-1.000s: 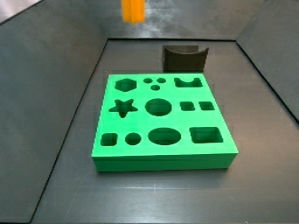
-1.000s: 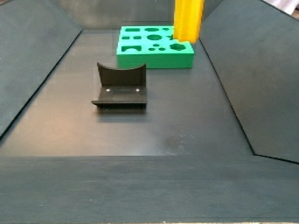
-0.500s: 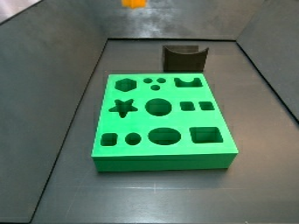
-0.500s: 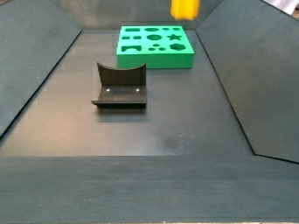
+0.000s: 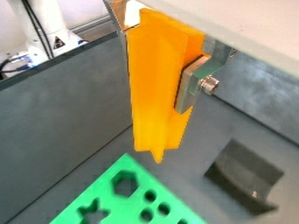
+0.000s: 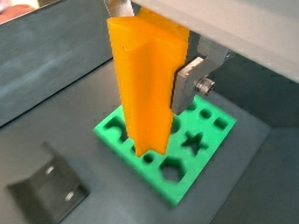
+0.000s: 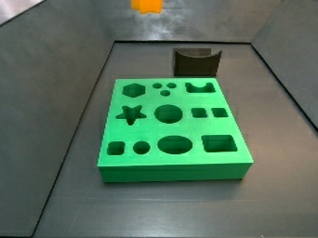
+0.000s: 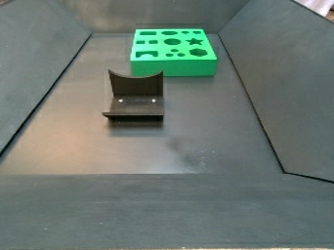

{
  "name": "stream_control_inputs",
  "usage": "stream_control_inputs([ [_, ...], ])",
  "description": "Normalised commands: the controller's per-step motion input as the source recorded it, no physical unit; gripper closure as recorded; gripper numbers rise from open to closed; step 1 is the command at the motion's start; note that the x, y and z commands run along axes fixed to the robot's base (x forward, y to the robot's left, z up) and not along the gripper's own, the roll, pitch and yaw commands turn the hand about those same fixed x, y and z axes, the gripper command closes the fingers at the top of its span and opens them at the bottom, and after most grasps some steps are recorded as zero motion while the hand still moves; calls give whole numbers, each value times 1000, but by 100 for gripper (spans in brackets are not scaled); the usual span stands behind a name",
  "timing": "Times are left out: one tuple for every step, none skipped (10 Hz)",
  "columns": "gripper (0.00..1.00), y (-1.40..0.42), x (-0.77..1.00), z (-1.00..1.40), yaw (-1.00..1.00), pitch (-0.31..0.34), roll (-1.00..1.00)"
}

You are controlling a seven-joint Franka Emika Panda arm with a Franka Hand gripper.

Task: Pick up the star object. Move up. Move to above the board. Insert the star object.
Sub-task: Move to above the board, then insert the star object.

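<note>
The star object is a tall orange prism hanging upright, clamped between my gripper's silver fingers. It also shows in the other wrist view, where the gripper is shut on it and one finger shows. Only its lower end shows at the top edge of a side view; it is out of view in the other. The green board lies flat on the floor far below, and also shows in three more views. Its star hole is empty.
The dark fixture stands on the floor just beyond the board, and shows too in the other views. Sloping dark walls enclose the floor on both sides.
My gripper has lifted the star object higher. It has left the top of one side view, and only its lower tip stays in the other.
</note>
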Motion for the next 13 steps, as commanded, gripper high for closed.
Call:
stream_control_inputs([
  [100,-1000,267,222,-64,144,-38],
  [100,-949,284,215,-42,133,8],
  [100,-753,257,171,-24,132,18],
  [100,-402,194,93,-10,146,46],
  [100,-210,139,55,6,133,61],
  [100,0,17,0,0,0,0],
  [100,0,94,0,0,0,0],
  [100,0,71,-11,0,0,0],
  [100,-63,0,-360,-117,0,64],
  [100,-63,-60,-446,-157,-4,129],
  [100,0,0,-51,0,0,0],
  [100,43,0,0,0,0,3],
  [100,0,0,-346,423,-33,34],
])
